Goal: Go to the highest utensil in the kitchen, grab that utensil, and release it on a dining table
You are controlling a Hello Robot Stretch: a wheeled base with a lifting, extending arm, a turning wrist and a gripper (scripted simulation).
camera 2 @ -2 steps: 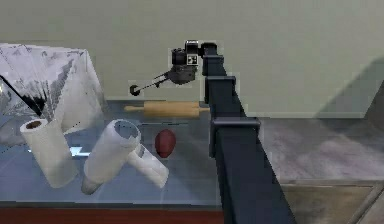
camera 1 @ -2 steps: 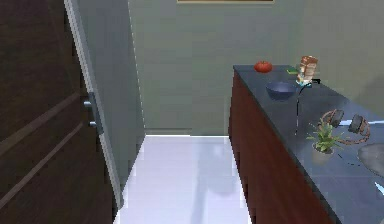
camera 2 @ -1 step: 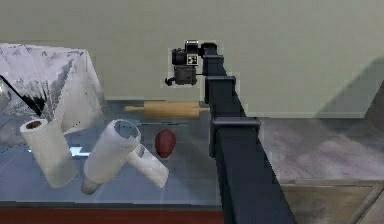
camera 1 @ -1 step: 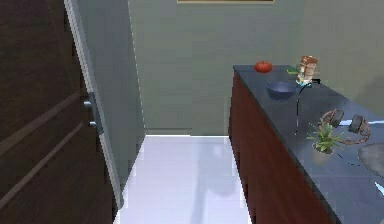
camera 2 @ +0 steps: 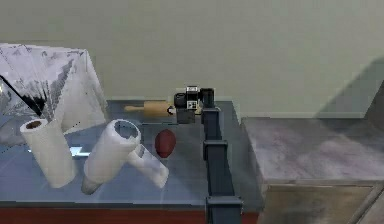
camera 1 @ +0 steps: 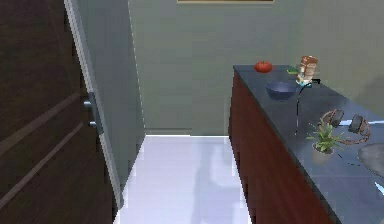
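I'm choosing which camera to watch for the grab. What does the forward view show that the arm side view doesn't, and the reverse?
Forward view: a dark door, white floor, a blue bowl and a potted plant. Arm side view: the arm, the gripper by a rolling pin, a white paper roll, a white thing with a handle. Both: a dark countertop against a plain wall.

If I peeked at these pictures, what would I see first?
A big white paper roll and a white thing with a handle sit at the arm side view's left, and the dark arm reaches over the counter toward a tan rolling pin. In the forward view, a small red thing sits at the counter's far end.
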